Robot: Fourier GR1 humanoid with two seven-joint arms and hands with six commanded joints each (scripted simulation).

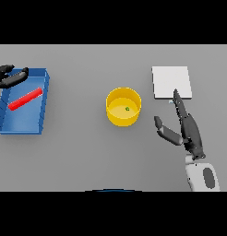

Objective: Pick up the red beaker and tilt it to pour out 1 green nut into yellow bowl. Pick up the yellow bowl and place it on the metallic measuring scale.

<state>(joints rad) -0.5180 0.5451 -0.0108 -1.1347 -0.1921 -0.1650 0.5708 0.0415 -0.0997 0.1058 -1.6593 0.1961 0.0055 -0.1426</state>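
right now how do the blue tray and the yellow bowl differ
The blue tray is rectangular and lies at the table's left edge; the yellow bowl is round and sits mid-table. The tray holds the red beaker lying on its side; the bowl holds one green nut. Both are open-topped containers.

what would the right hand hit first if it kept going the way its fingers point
Probably the scale. The right hand has straight fingers aimed up the view, tips already at the scale's near edge. Its height above the table is unclear, so it might pass over it.
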